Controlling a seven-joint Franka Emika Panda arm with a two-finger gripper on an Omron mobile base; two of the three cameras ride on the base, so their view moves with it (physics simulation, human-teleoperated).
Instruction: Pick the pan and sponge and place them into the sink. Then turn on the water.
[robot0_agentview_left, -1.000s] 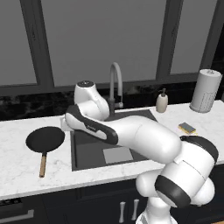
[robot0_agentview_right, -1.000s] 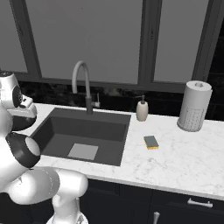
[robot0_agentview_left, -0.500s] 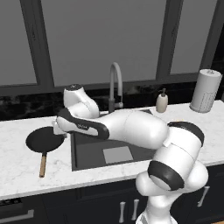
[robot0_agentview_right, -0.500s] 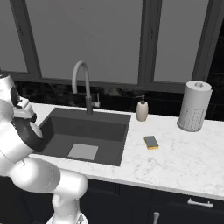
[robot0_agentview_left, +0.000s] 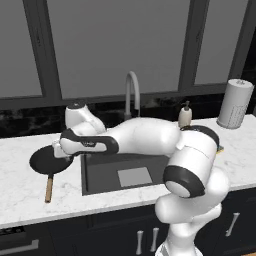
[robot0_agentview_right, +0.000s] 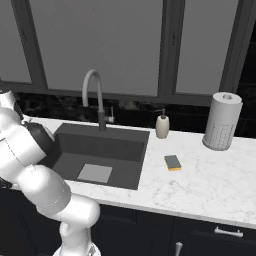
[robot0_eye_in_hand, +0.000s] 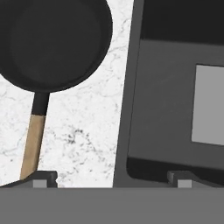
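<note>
The gripper (robot0_eye_in_hand: 109, 178) is spread wide, holding nothing, above the sink's (robot0_eye_in_hand: 175, 109) left rim. The pan (robot0_eye_in_hand: 52, 41) lies on the white marble worktop (robot0_eye_in_hand: 87, 127) just left of the sink, ahead and left of the gripper, wooden handle (robot0_eye_in_hand: 33, 144) pointing back toward the left fingertip (robot0_eye_in_hand: 43, 178).

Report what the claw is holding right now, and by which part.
Nothing is held. The claw is open and empty above the counter between the pan and the sink, touching neither.

One pan (robot0_agentview_left: 48, 161), one sponge (robot0_agentview_right: 173, 162), one sink (robot0_agentview_right: 107, 145), one faucet (robot0_agentview_right: 95, 97), one soap dispenser (robot0_agentview_right: 162, 125), one paper towel roll (robot0_agentview_right: 222, 121)
</note>
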